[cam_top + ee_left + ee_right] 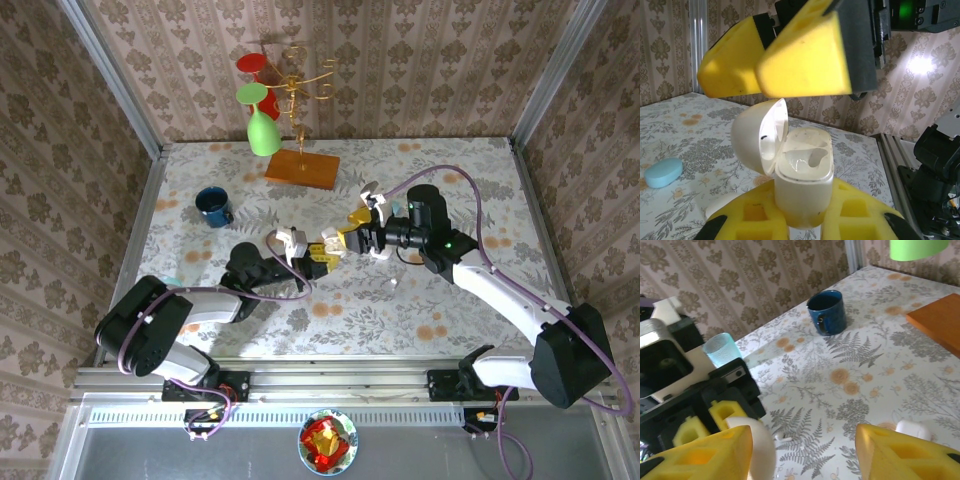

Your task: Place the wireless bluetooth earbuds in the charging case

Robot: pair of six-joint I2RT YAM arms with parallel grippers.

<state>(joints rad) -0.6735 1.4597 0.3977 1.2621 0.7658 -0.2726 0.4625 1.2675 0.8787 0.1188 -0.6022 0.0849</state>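
My left gripper (pixel 805 212) is shut on the white charging case (pixel 802 175) and holds it upright, with its lid (pixel 757 135) swung open to the left. Nothing sits in the case's wells. From above, the case (pixel 290 241) is a little above the table's middle. My right gripper (pixel 346 232) hovers just over the case, open, with nothing between its yellow fingers (pixel 805 60). In the right wrist view, the right gripper (pixel 805 452) frames a tiny white earbud (pixel 781 438) lying on the table beside the case's lid (pixel 762 450).
A blue mug (pixel 213 206) stands at the back left. A gold stand on a wooden base (pixel 303 168) holds a green glass (pixel 264 135). A pale blue pebble-shaped case (pixel 663 172) lies on the table. A white case (pixel 912 430) lies near the right finger.
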